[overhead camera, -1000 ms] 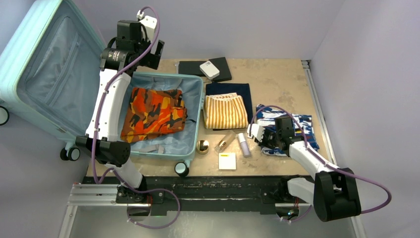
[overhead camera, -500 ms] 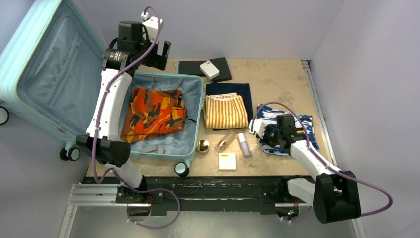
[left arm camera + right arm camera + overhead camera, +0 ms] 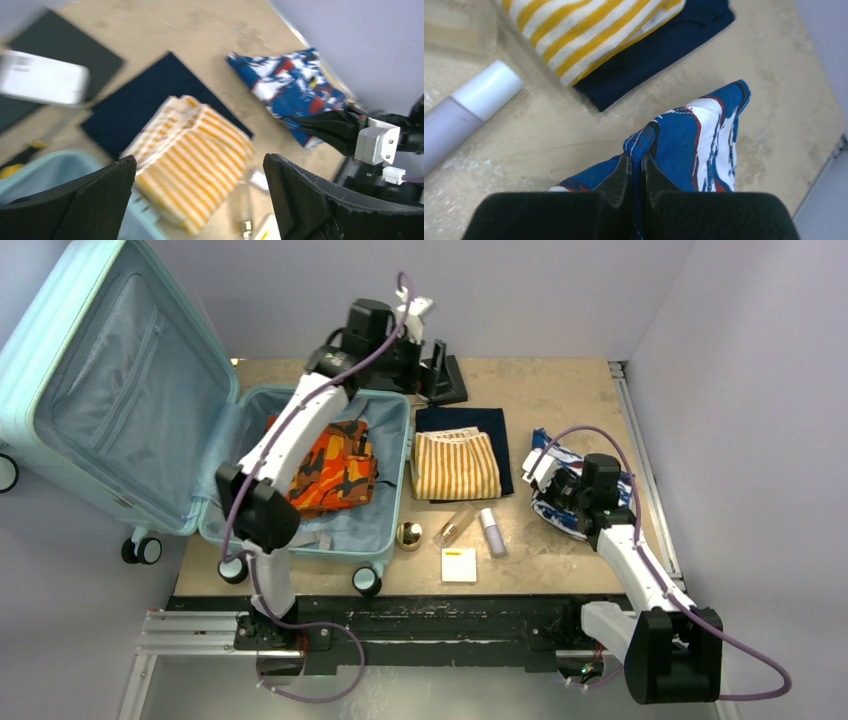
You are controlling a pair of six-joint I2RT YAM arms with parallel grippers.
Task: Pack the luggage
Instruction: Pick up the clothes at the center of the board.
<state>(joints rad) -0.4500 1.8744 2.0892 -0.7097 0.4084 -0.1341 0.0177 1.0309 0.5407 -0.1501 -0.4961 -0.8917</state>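
right gripper (image 3: 636,164) clamped on fold of blue garment (image 3: 696,142) | left gripper (image 3: 199,165) spread wide, empty | luggage (image 3: 110,400) lies open well left of right gripper, past striped top (image 3: 455,465) | blue garment should be lifted clear before being carried across

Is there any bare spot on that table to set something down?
Yes: the far right corner of the table, behind the blue patterned garment and right of the black pad. Crowded among the small bottles before the striped cloth.
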